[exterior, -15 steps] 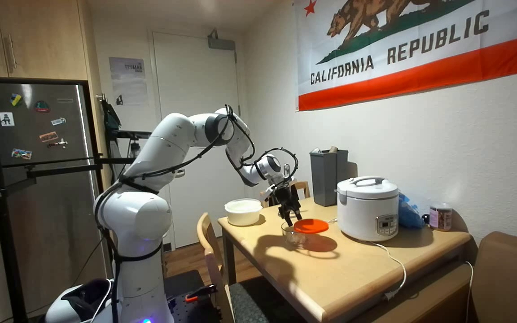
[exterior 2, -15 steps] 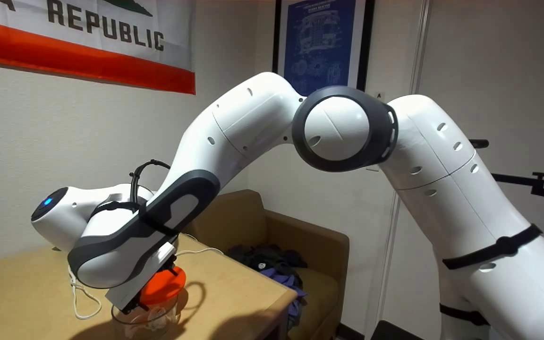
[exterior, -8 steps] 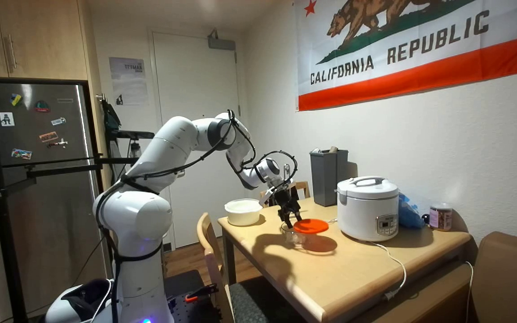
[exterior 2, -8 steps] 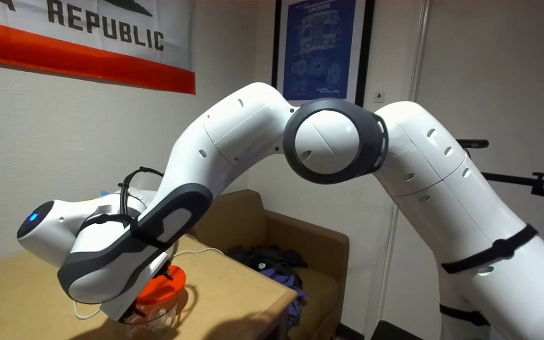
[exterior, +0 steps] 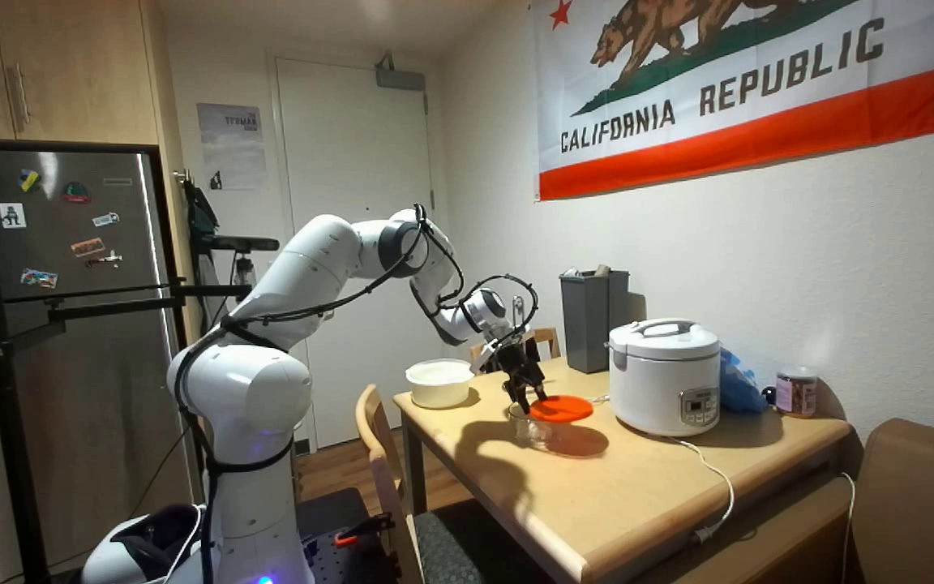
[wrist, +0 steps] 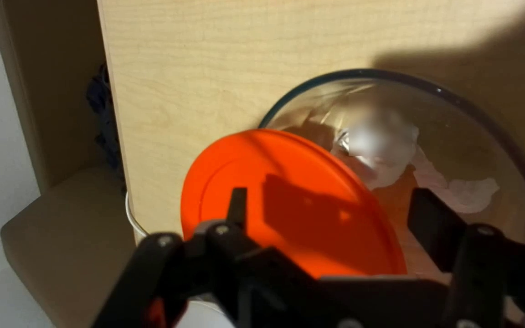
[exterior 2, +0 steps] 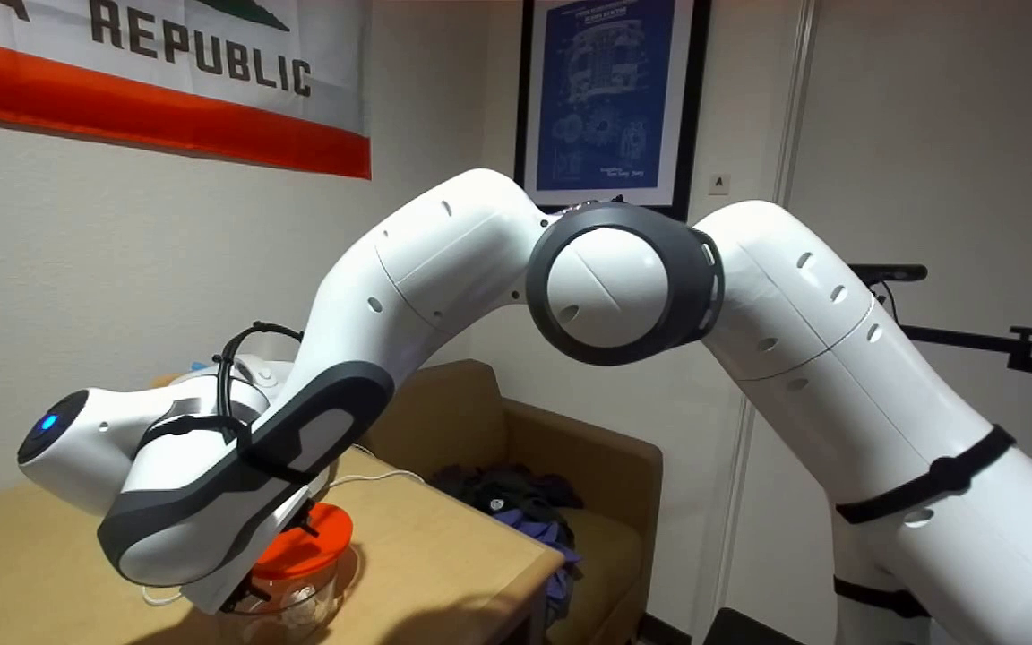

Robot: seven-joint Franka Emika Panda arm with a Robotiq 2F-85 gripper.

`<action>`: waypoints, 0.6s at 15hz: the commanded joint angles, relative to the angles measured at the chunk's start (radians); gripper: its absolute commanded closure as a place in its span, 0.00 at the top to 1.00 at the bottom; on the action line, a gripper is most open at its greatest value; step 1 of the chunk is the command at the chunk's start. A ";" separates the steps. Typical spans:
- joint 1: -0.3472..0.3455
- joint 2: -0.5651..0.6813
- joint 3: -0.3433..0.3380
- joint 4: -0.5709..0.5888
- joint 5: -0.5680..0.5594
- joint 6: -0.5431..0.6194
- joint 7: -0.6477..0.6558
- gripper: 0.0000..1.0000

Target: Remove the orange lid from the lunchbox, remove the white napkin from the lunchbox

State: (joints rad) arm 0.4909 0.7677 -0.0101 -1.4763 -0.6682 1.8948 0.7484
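Observation:
The orange lid (wrist: 290,182) lies over part of the round glass lunchbox (wrist: 360,74), leaving much of its opening uncovered. Through that opening the crumpled white napkin (wrist: 383,141) shows inside in the wrist view; its middle is blurred. My gripper (wrist: 335,216) has its jaws wide apart, one finger above the lid and the opposite finger past the lid's edge, over the lunchbox opening. Nothing is gripped between them. In an exterior view the gripper (exterior: 534,402) points down close to the lid (exterior: 562,408). Whether a fingertip touches the lid I cannot tell.
A white rice cooker (exterior: 661,389) stands on the table beyond the lid, its cord (exterior: 714,478) hanging over the table's edge. A pale tub (exterior: 439,388) sits at the far corner. Behind are a grey bin (exterior: 593,320), a blue bag (exterior: 739,385) and a jar (exterior: 796,393).
The arm has come down, lowering the gripper closer to the lid and the lunchbox. Lid and lunchbox look unmoved.

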 commanded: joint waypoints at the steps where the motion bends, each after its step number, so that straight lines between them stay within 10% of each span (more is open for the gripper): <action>1: -0.006 0.006 0.002 0.021 -0.011 -0.023 -0.014 0.58; 9: -0.021 -0.037 -0.003 -0.009 -0.010 -0.004 0.009 0.07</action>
State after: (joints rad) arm 0.4793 0.7615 -0.0194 -1.4696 -0.6715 1.8924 0.7484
